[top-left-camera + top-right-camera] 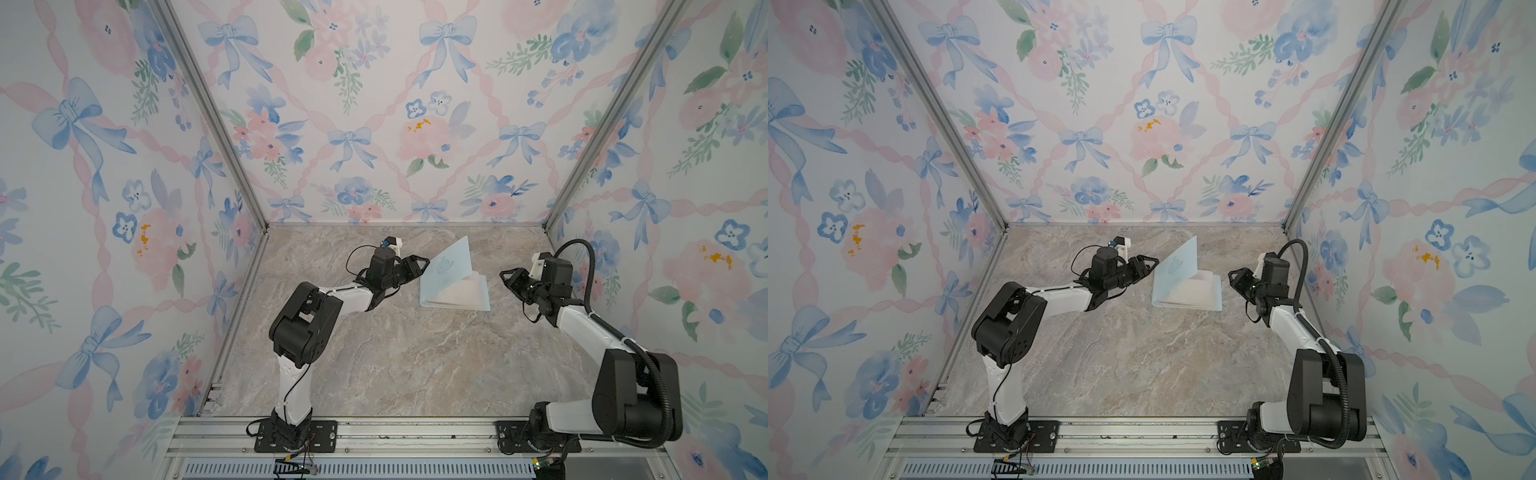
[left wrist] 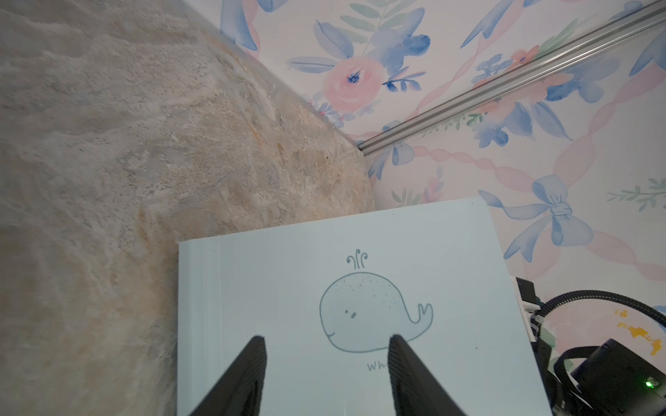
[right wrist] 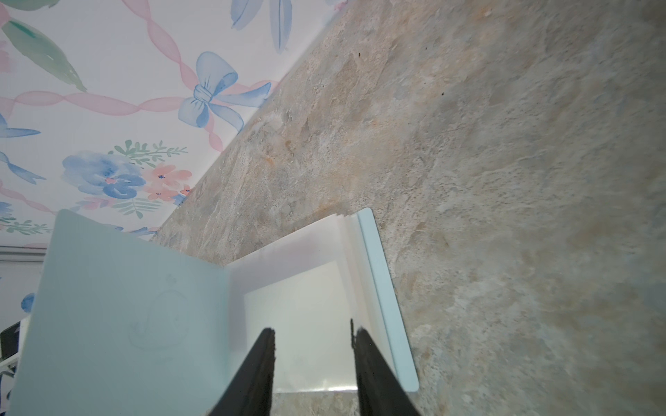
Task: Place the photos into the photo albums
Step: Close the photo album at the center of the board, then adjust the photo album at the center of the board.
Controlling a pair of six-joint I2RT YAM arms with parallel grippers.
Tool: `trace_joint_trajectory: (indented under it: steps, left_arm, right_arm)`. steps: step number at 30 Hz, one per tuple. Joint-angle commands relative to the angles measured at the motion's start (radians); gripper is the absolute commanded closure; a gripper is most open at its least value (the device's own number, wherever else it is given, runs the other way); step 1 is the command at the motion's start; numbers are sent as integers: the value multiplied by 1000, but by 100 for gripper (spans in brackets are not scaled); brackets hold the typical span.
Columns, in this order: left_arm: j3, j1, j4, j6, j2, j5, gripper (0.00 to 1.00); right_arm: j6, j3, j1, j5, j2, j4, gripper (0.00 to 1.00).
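- Where the photo album (image 1: 451, 266) lies toward the back of the worktop (image 1: 395, 353) in both top views, it is half open: the pale blue cover (image 1: 1177, 266) stands tilted up from the spine, and the sleeve pages (image 1: 1192, 293) lie flat on the back cover.
- In both top views the left gripper (image 1: 422, 264) is at the outer face of the raised cover, tips just at its edge. The right gripper (image 1: 505, 276) hangs near the album's other side, apart from it.
- In the left wrist view the whale drawing (image 2: 371, 313) on the cover faces the camera. The left gripper (image 2: 327, 340) is spread, with its two dark fingers (image 2: 257, 351) in front of the cover and nothing between them. Whether they touch the cover cannot be told.
- In the right wrist view the inside of the cover (image 3: 126, 306) rises beside the flowered wall (image 3: 108, 108), with the whale showing faintly through it. The clear sleeve pages (image 3: 295, 288) are fanned on the worktop. The right gripper (image 3: 314, 331) is spread above the top page and pinches nothing.
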Motion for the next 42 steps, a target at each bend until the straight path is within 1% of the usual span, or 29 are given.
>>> trace_joint_trajectory:
  steps: [1, 4, 6, 10, 14, 16, 20, 22, 24, 27, 29, 31, 33, 35, 37, 42]
  left_arm:
    - [-40, 25, -16, 48, -74, -23, 43]
    - [-83, 49, -25, 66, -115, -35, 43]
    - [-109, 62, -29, 79, -142, -40, 42]
    - [-170, 87, -46, 113, -213, -72, 43]
    - [-239, 123, -65, 146, -299, -117, 42]
    - [-275, 151, -70, 157, -340, -127, 42]
    - [-343, 196, -78, 175, -425, -154, 42]
    - [-375, 213, -83, 189, -474, -179, 42]
    - [-404, 229, -85, 198, -517, -201, 41]
    - [-447, 256, -90, 210, -580, -218, 41]
    - [-486, 277, -94, 215, -621, -228, 41]
    - [-531, 299, -98, 223, -663, -243, 41]
    - [-559, 322, -103, 229, -702, -251, 40]
    - [-586, 344, -109, 236, -733, -259, 40]
    - [-604, 366, -113, 245, -755, -258, 40]
    - [-640, 407, -119, 263, -783, -267, 39]
  right_arm:
    - [-71, 42, -4, 17, 4, -45, 62]
    - [-90, 49, 2, 27, -20, -52, 62]
    - [-120, 79, 24, 26, -32, -82, 62]
    - [-223, 198, 114, 50, -34, -213, 62]
    - [-284, 312, 205, 123, -46, -308, 62]
    - [-313, 382, 246, 141, -41, -346, 62]
    - [-367, 524, 336, 113, 27, -421, 61]
    - [-389, 588, 386, 96, 86, -455, 61]
    - [-387, 626, 407, 65, 154, -470, 61]
    - [-368, 657, 399, -2, 268, -477, 61]
    - [-357, 647, 386, -25, 335, -460, 61]
    - [-359, 600, 375, 7, 361, -412, 61]
    - [-373, 569, 359, 34, 383, -392, 61]
    - [-373, 549, 333, 30, 407, -382, 61]
    - [-389, 522, 312, 69, 422, -365, 61]
    - [-480, 544, 296, 153, 482, -420, 61]
